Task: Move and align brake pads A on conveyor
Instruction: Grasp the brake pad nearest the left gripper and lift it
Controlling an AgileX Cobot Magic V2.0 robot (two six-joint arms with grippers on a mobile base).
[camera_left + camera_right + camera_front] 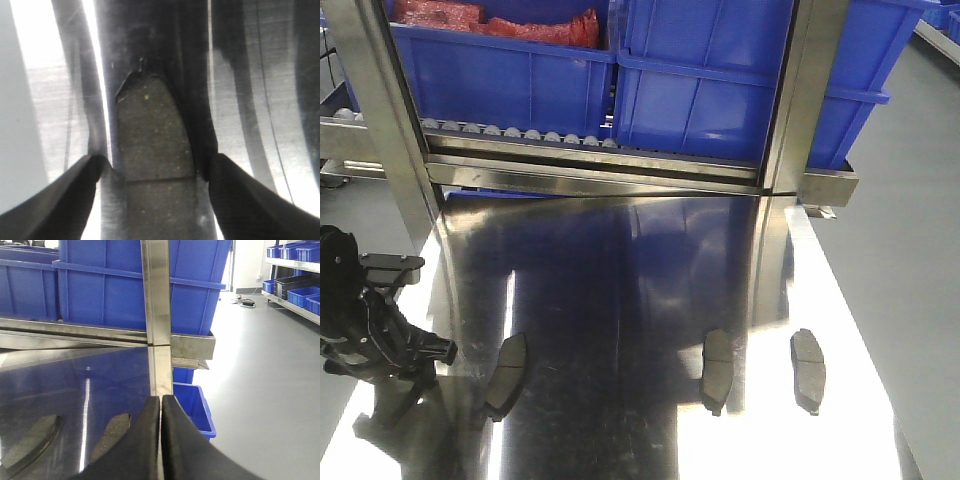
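The left gripper [155,172] is released, its jaws straddling a flat dark-grey curved brake pad [152,130] near the left edge of the shiny steel table [620,260]. Lower squarely, centre across the pad's width, then clench evenly. The right gripper [161,410] is clenched on nothing.

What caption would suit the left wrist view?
Open left tool straddling a dark brake pad lying on the shiny steel tabletop.

Four flat dark-grey pads down on the shiny desk [620,290], all lying lengthwise, front to back. Left brake pad [506,374] under the left gripper, speckled face up, groove across it. Two rightmost brake pads near each other, roughly level.
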